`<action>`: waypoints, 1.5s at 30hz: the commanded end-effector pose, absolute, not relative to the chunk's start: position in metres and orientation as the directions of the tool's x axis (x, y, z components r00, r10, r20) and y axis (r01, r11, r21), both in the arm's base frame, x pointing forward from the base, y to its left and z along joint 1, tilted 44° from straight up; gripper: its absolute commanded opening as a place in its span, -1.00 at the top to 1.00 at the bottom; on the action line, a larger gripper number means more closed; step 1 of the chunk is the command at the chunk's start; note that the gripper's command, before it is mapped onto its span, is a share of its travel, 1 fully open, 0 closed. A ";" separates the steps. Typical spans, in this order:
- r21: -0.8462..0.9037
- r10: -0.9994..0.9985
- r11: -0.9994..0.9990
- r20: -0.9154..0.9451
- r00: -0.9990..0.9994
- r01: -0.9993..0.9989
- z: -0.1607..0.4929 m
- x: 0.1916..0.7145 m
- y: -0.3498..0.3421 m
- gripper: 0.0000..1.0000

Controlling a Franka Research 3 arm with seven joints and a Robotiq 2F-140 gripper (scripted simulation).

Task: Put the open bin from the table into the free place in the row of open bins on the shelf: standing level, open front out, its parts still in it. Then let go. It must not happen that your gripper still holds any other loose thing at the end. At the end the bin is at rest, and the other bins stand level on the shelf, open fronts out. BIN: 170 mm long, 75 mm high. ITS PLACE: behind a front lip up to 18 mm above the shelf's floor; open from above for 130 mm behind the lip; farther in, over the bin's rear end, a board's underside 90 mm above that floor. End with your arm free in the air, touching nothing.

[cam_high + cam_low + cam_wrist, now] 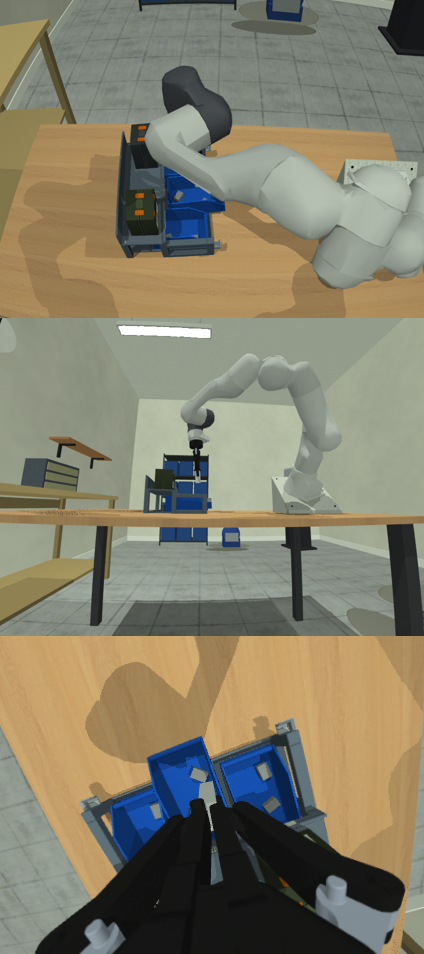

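The blue open bin sits in the middle place of the small grey shelf, between two other blue bins. Its open front juts out past the shelf's front rail, farther than its neighbours; it also shows in the top view. Grey parts lie in it. My gripper is shut with nothing between the fingers. It points down and hangs above the bin's front part, clear of it, as the exterior view shows. In the top view my arm hides the gripper and the far bin.
A green case and a black case stand on the shelf's upper board, right behind the bins. The robot base is mounted at the table's right. A tall rack with blue bins stands on the floor behind the table.
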State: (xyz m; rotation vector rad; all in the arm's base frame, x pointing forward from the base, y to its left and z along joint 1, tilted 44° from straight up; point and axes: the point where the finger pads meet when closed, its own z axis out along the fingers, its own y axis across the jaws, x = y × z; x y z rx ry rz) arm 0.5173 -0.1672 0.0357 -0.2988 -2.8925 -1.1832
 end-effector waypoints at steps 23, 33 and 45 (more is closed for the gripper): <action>0.518 0.582 0.426 0.470 -0.663 0.742 0.011 0.477 -0.167 1.00; 0.416 0.662 0.289 0.563 -0.494 0.862 0.003 0.460 -0.167 1.00; 0.270 0.718 0.101 0.647 -0.258 0.958 -0.006 0.439 -0.166 1.00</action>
